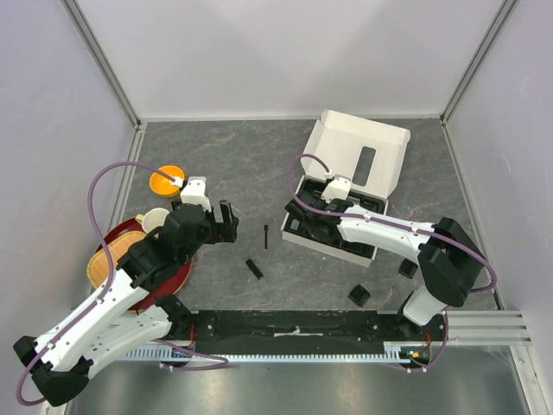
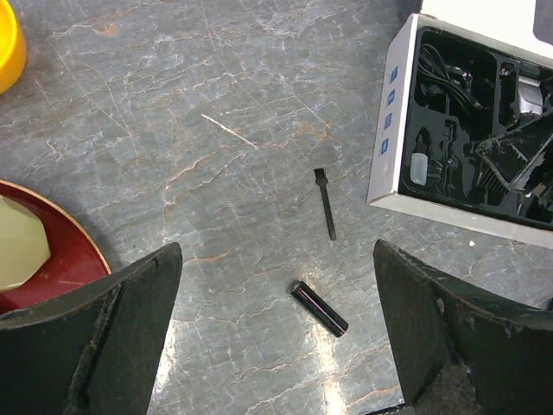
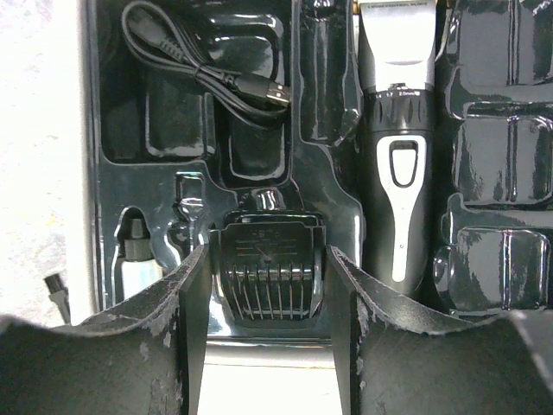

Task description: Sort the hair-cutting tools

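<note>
The white box [image 1: 380, 147] with its black tray [image 3: 173, 173] lies open right of centre. The black-and-silver clipper [image 3: 399, 156], the black cable [image 3: 207, 65] and the tiny clear bottle [image 3: 136, 268] rest in the tray. My right gripper [image 3: 268, 259] is over the tray, shut on a black guard comb [image 3: 270, 272] by its two sides. Two more guard combs [image 1: 359, 296] [image 1: 408, 268] sit on the table near the right arm. The thin black brush [image 2: 326, 203] and a short black bar [image 2: 320, 309] lie on the table ahead of my left gripper [image 2: 276, 259], which is open and holds nothing.
An orange bowl [image 1: 166, 180] stands at the left. Below it a red dish [image 2: 60, 251] holds a cream object [image 2: 17, 242] and a woven tan thing. The box lid [image 1: 359, 143] stands up at the back. Grey walls enclose the table.
</note>
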